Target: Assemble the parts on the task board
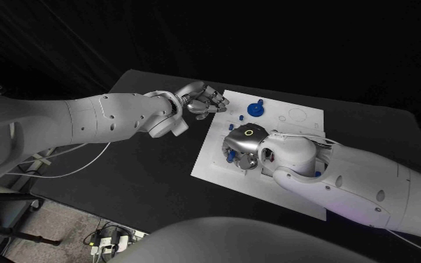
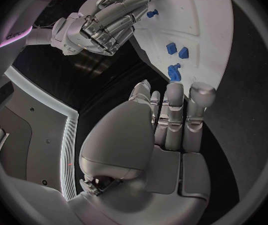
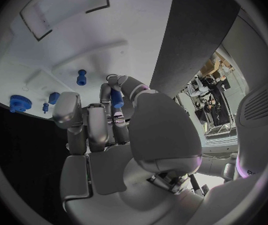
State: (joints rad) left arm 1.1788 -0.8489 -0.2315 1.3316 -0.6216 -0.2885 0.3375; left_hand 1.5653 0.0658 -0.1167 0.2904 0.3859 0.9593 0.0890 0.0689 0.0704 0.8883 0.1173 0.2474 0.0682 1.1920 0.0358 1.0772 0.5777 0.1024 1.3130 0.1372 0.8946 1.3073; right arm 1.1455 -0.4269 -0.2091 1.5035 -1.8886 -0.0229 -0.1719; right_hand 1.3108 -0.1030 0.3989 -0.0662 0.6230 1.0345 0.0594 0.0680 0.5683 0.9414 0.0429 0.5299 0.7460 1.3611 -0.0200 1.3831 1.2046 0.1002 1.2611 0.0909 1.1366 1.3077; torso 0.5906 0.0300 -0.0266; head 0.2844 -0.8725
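Black table point(image 1: 131, 171) | right hand point(image 3: 118, 135) pinches blue part point(image 3: 116, 99) | gear point(image 1: 255, 109)

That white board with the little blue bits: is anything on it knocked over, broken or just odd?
Nothing stands out. The white board lies flat on the black table, and the blue gear and small blue parts sit on it. The right hand pinches a blue peg over the board; the left hand, holding nothing, hovers at its edge.
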